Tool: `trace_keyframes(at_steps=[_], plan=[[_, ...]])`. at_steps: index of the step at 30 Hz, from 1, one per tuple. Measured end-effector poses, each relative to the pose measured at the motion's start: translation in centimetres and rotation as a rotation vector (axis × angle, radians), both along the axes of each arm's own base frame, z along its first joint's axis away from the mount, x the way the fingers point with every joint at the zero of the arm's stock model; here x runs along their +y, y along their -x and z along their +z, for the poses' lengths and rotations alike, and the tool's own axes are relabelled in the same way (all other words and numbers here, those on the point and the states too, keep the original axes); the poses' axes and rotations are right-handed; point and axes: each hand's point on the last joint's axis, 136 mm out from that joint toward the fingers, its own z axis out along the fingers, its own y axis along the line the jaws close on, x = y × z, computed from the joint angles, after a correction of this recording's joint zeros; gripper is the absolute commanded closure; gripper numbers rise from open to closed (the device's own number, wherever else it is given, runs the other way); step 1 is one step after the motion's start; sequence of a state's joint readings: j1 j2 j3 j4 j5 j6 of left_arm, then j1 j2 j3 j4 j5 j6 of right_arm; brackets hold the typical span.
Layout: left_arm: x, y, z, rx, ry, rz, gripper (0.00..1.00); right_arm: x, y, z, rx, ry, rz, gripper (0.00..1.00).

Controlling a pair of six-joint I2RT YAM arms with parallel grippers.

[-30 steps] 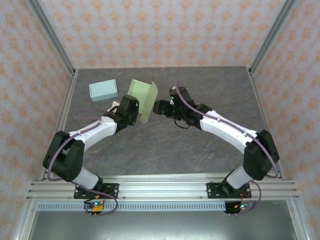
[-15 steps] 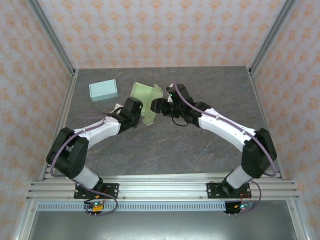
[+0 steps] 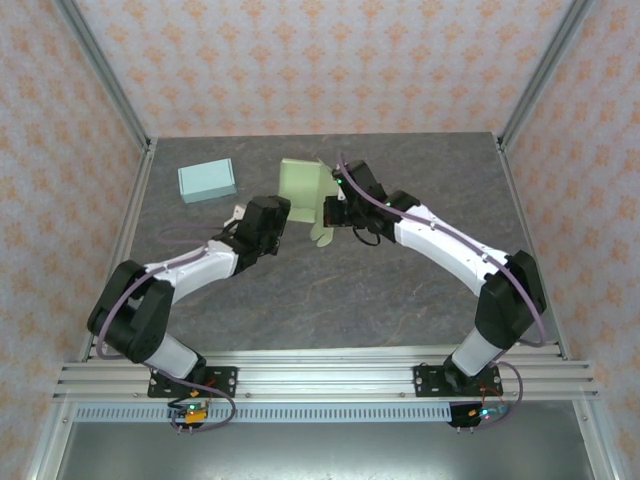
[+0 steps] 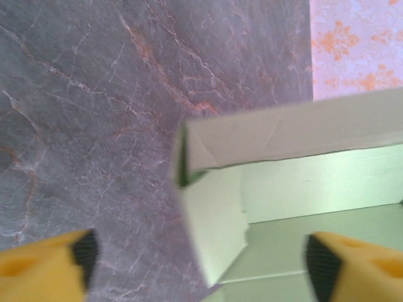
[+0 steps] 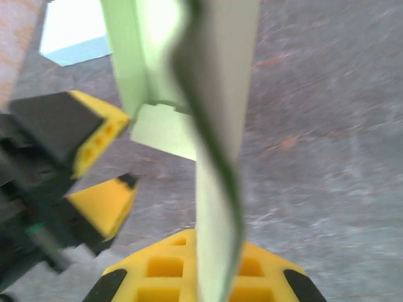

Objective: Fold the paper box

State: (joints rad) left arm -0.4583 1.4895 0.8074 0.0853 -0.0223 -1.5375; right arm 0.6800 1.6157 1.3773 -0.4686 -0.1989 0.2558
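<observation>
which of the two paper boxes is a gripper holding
The pale green box, pinched by the right gripper; the light blue box lies flat on the table, untouched.

A flat blue box (image 3: 207, 181) lies on the gray stone table (image 3: 330, 300), far back on the left, near the side edge. Walls (image 3: 320, 60) with orange flowers stand around the table. Shiny metal posts (image 3: 104, 70) rise at the back corners. A metal rail (image 3: 320, 378) runs along the near edge.
</observation>
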Motion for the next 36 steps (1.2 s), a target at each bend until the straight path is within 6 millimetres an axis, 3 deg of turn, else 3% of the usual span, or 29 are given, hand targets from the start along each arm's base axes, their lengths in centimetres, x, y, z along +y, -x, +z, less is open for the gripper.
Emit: trace_keyframes(at_steps=[2, 4, 8, 11, 14, 18, 21, 25, 29, 34, 36], plan=[[0.8, 1.4, 1.2, -0.04, -0.02, -0.024, 0.0, -1.3, -0.6, 0.0, -0.052, 0.094, 0.044, 1.0], [1.8, 2.9, 3.8, -0.115, -0.046, -0.046, 0.0, -2.9, -0.9, -0.1, -0.091, 0.188, 0.103, 1.0], [4.5, 4.4, 11.5, -0.339, -0.139, -0.068, 0.0, -5.4, -1.4, 0.3, -0.17, 0.32, 0.22, 1.0], [6.2, 4.0, 15.0, -0.427, -0.29, -0.111, 0.0, -6.5, -1.0, 1.1, -0.249, 0.416, 0.344, 1.0], [4.9, 1.9, 16.4, -0.435, -0.44, -0.269, 0.0, -6.8, 0.0, 1.5, -0.326, 0.504, 0.49, 1.0], [0.2, 0.4, 14.5, -0.442, -0.543, -0.621, 0.01, -7.6, 1.6, 1.1, -0.381, 0.573, 0.66, 1.0], [-1.7, 1.5, 12.2, -0.43, -0.564, -0.809, 0.0, -8.7, 2.3, 1.0, -0.379, 0.573, 0.742, 1.0], [-4.1, 3.4, 12.2, -0.515, -0.525, -1.009, 0.0, -10.4, 2.7, 0.8, -0.358, 0.549, 0.794, 1.0], [-6.2, 4.6, 10.5, -0.519, -0.419, -1.149, 0.0, -11.5, 3.6, 0.8, -0.342, 0.546, 0.843, 1.0], [-8.1, 4.7, 5.6, -0.362, -0.228, -1.242, 0.0, -11.5, 4.6, 0.8, -0.334, 0.535, 0.894, 1.0], [-8.9, 4.8, 4.4, -0.315, -0.195, -1.285, 0.01, -11.4, 4.8, 0.7, -0.326, 0.526, 0.901, 1.0]])
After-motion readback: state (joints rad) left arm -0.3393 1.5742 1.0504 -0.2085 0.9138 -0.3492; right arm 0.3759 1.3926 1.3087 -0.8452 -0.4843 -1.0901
